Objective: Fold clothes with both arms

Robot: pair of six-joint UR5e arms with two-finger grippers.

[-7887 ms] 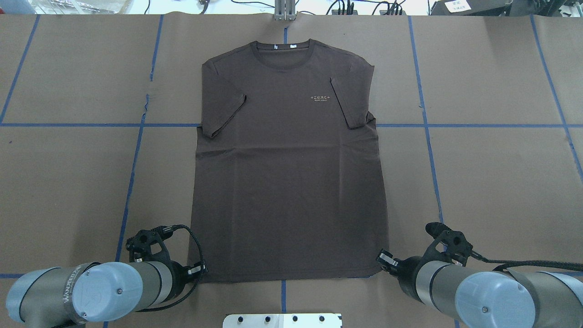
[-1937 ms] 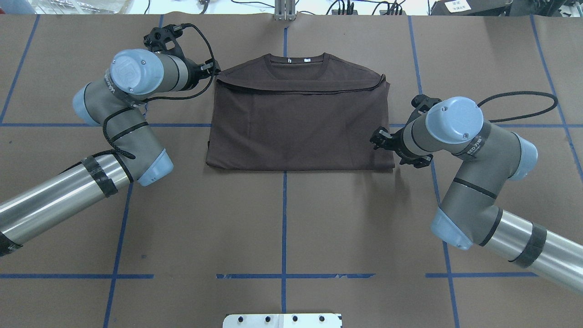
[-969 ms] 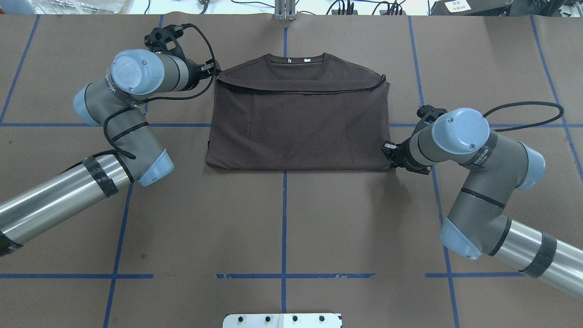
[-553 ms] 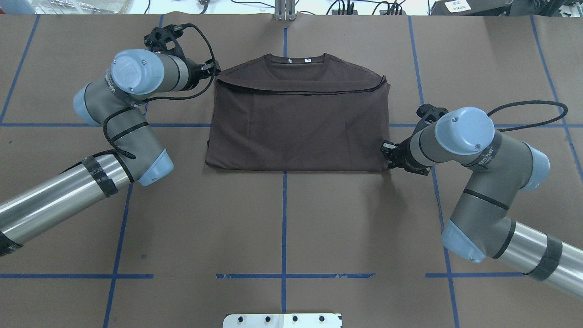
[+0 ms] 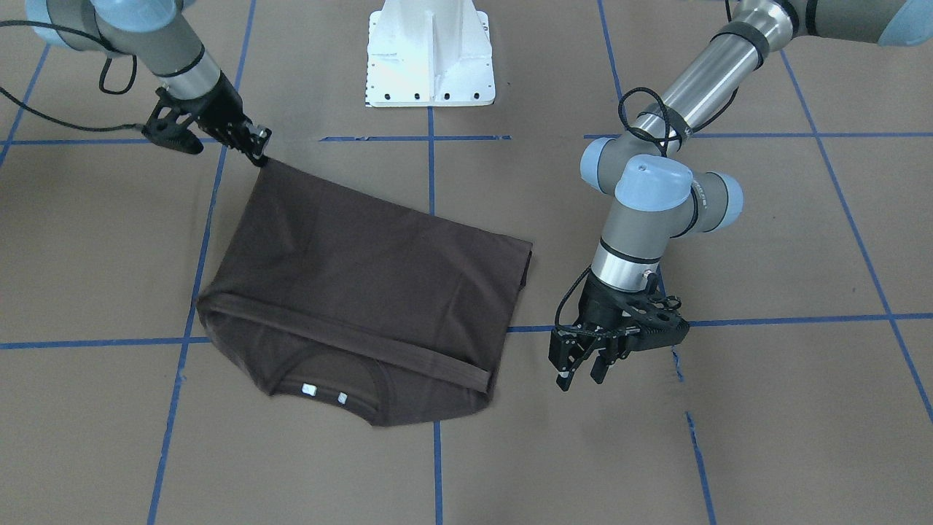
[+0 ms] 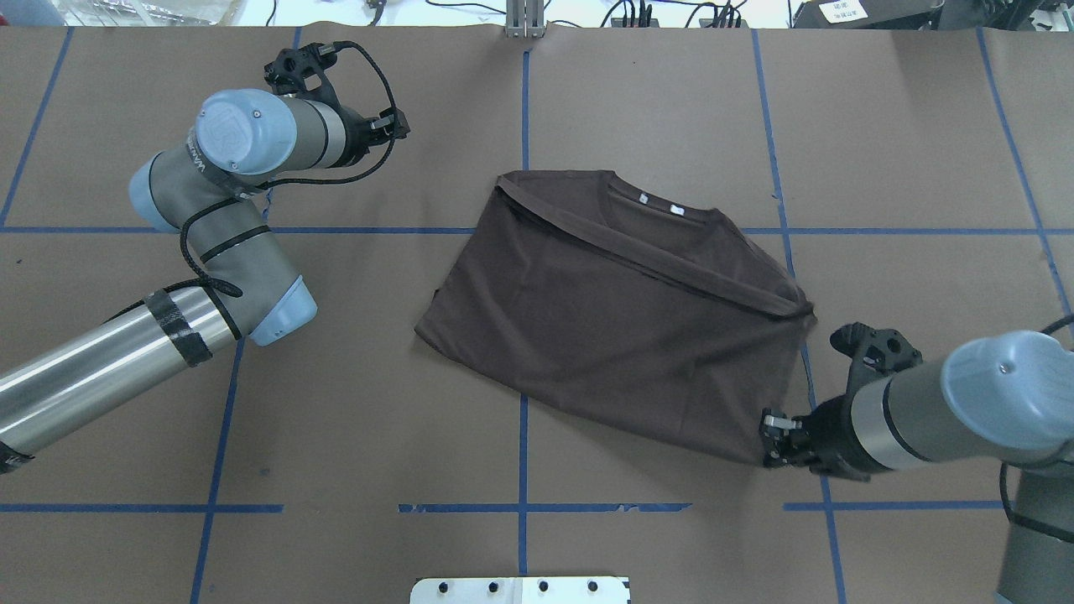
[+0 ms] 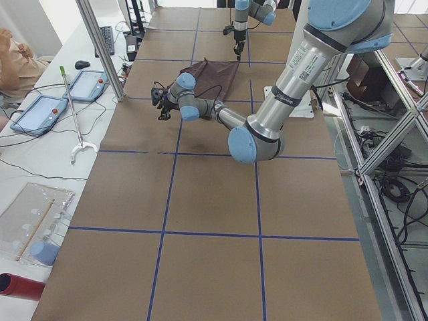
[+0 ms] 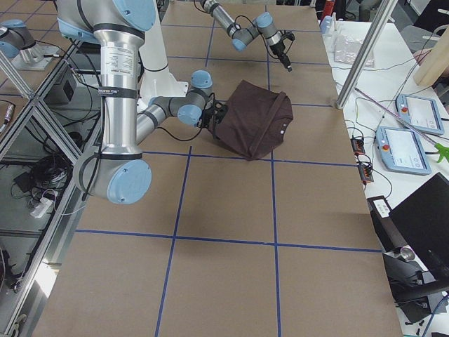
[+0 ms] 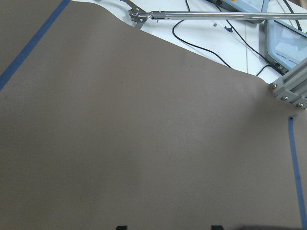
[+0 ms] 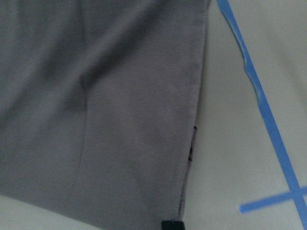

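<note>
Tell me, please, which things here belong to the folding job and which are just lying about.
Job: dark brown T-shirt, folded once; right claw, pinching its corner; left claw, open, off the shirt.
Lying about: white pedestal base; blue tape lines; two tablets.

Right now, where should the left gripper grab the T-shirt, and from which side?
Probably the fold-edge corner of the T-shirt nearest the left gripper, coming in from the robot's left over bare paper. It lies flat and free, mirroring the corner the right gripper pinches.
</note>
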